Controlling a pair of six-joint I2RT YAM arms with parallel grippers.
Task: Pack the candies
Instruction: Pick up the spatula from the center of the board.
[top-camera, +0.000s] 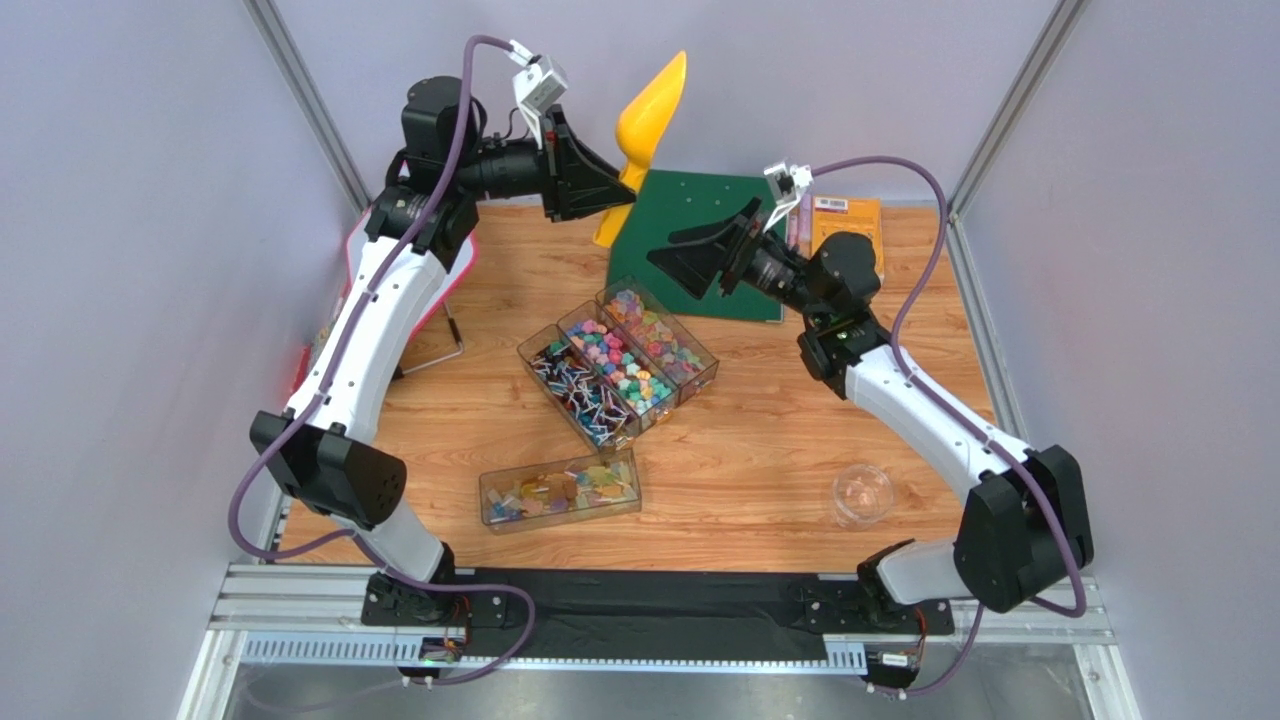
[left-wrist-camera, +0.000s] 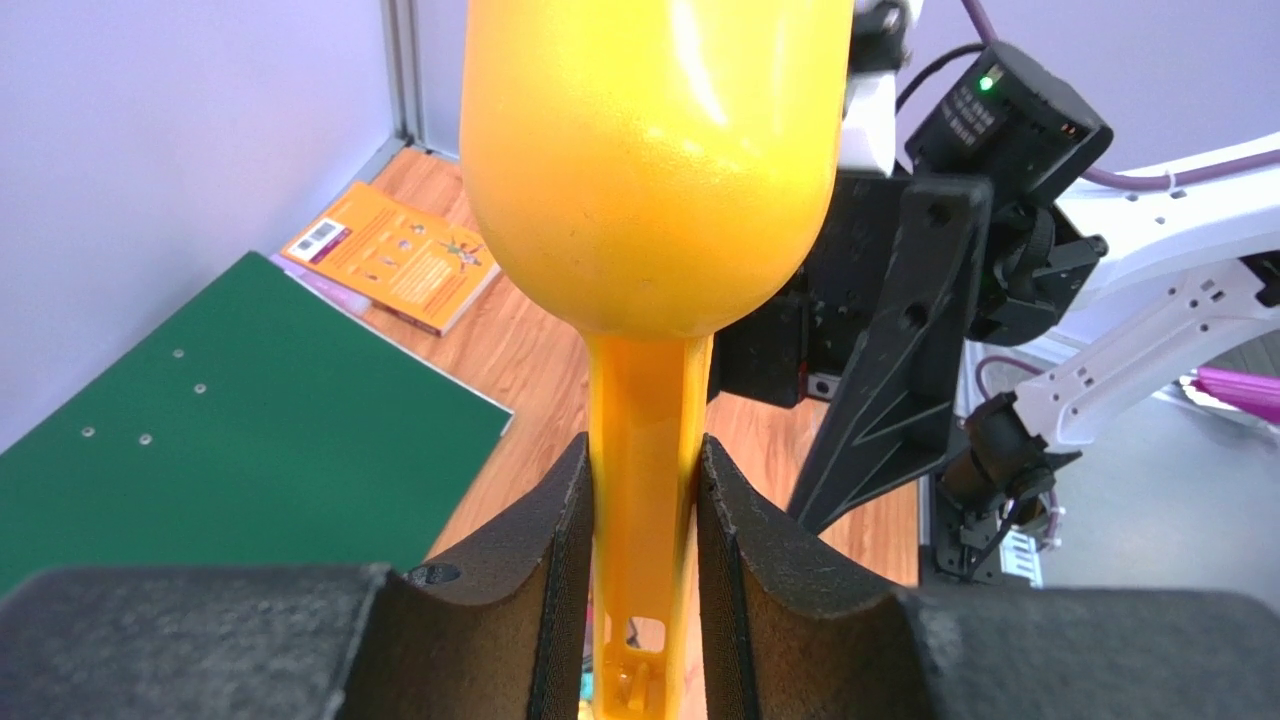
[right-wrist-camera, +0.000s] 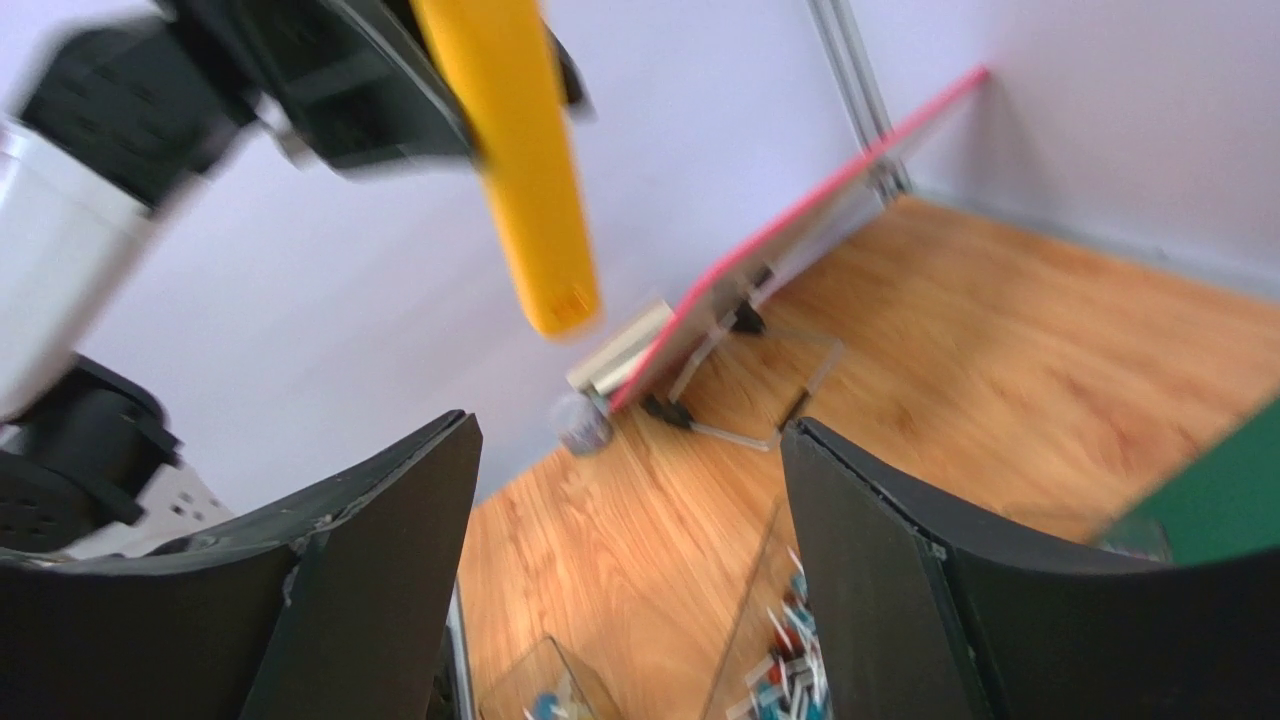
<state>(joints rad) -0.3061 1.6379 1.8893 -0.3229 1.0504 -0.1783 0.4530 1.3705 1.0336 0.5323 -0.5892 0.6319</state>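
Yellow scoop (left-wrist-camera: 646, 180) in left tool (left-wrist-camera: 643, 495); right tool (right-wrist-camera: 631, 450) seemingly wide open.

Yellow scoop (top-camera: 657, 105) aloft, green board (top-camera: 691, 195) behind, orange booklet (top-camera: 854, 215) beside it, clear cup (top-camera: 863, 495) front right

Nothing legible in here, honestly.
Only candidate is the orange booklet (left-wrist-camera: 394, 255) lying at the far right: its cover has some printing and small figures, but they're way too tiny and blurry to read.

We are probably in a robotics lab cell: grey panels (top-camera: 135, 225) enclose the wooden table (top-camera: 751, 465), aluminium rail (top-camera: 676, 645) at six o'clock.
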